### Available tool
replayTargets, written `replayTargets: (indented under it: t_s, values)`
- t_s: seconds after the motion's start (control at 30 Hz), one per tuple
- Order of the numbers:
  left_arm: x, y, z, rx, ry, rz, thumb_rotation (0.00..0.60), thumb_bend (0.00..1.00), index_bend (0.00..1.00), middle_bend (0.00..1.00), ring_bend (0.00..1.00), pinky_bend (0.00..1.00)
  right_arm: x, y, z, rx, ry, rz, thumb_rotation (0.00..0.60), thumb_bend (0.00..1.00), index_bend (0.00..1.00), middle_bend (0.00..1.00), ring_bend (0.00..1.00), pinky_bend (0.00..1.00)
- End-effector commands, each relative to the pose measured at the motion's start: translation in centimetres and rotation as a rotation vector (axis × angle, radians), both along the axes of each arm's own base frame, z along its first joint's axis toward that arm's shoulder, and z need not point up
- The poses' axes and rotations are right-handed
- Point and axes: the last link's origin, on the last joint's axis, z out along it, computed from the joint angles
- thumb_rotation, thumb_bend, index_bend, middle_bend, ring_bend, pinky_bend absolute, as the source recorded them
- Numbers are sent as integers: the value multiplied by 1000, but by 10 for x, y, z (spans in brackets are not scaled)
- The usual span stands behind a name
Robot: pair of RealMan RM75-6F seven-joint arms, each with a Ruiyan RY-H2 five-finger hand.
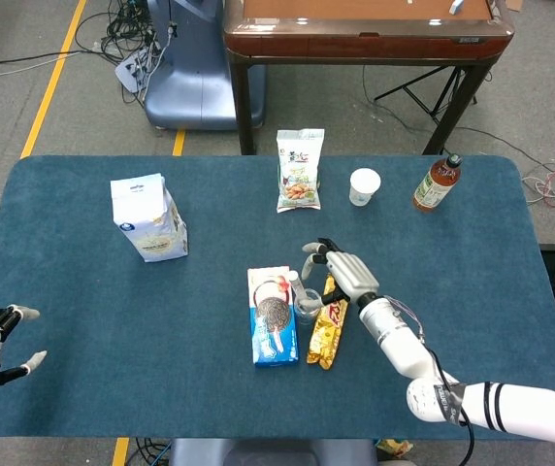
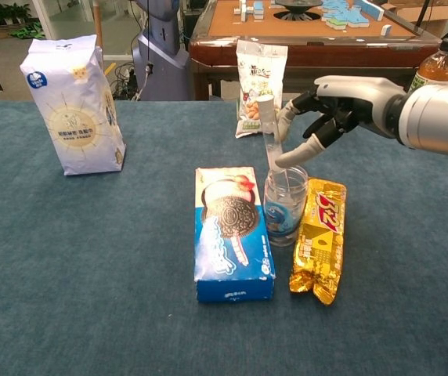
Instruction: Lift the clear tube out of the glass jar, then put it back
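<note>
A blue carpeted tabletop (image 1: 83,291) carries several items. A white paper flour bag with a blue emblem (image 1: 148,217) stands upright toward the left. A blue cookie box with a sandwich-cookie picture (image 1: 272,317) lies flat near the middle, and a yellow foil snack bar wrapper (image 1: 327,325) lies nearby to its right. At the far edge stand a white-and-green nut pouch (image 1: 299,170), a white paper cup (image 1: 364,185) and an amber tea bottle with a dark cap (image 1: 437,183). Behind the table stands a brown wooden table (image 1: 365,29).
</note>
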Motion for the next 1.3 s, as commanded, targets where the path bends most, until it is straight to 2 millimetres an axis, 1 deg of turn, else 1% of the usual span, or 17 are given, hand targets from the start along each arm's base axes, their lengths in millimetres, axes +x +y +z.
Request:
replayTargets:
  t_s: [0.03,0.13,0.3,0.47,0.8,1.17,1.3]
  values:
    - [0,0,0,0,0,1,600,163,363,362,319,434,1,0,-1,5,-2,2,600,111,502,174,33,166]
    - [0,0,0,1,-1,1,600,163,363,363,319,434,3,1,-3,9,-2,5,600,145,508,174,33,166]
    - [1,0,0,2,-4,-1,600,162,363,362,319,434,3,0,-4,11,-1,6,600,234,520,174,33,166]
    - [1,0,0,1,-3,-1,600,163,363,362,319,434,3,-1,-6,14,-2,4,600,283,530,174,33,166]
    - [1,-1,1,1,-4,-1,600,163,363,362,319,434,4,-1,-7,21,-7,5,600,339,551,174,33,166]
    - [1,-1,1,1,-3,-1,600,163,363,362,319,434,5,1,-7,24,-17,6,600,362,582,174,33,166]
    - [1,-1,1,2,-5,0,600,163,363,362,319,434,6,3,-4,18,-26,11,600,365,592,177,33,166]
